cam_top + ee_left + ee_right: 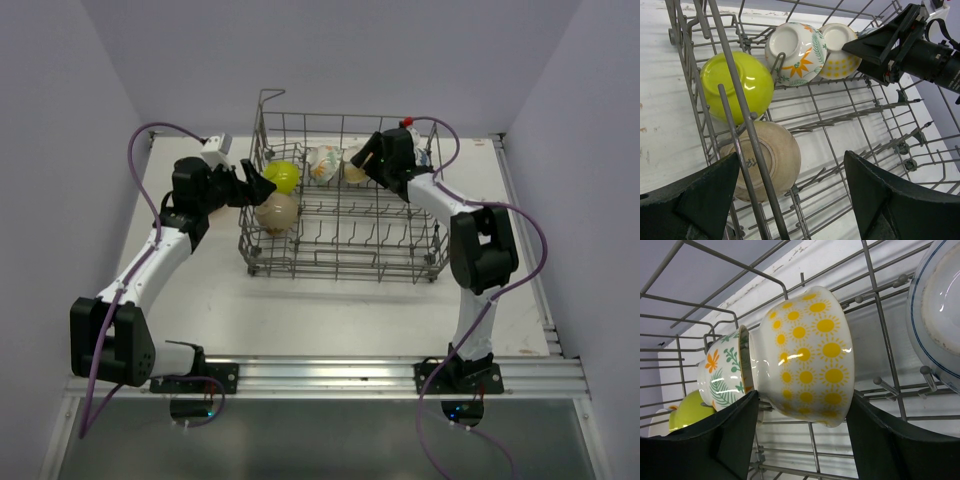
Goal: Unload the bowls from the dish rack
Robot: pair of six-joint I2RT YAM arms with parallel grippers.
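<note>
Sun-print bowl [805, 357] sits in the dish rack [340, 262], upper centre of top view. Right gripper [801, 407] straddles it, part-open, grip unclear: close firmly, lift straight up. Left gripper [790, 162] wide open, empty.

Rack [340, 238] sits on counter [300, 305], toward back. In rack, left end: 1st bowl [277, 212] in front, 2nd bowl [282, 177] just behind it. Back row, right of 2nd: 3rd bowl [325, 163] & 4th bowl [353, 172] touching, 5th bowl [940, 315] further right.
</note>
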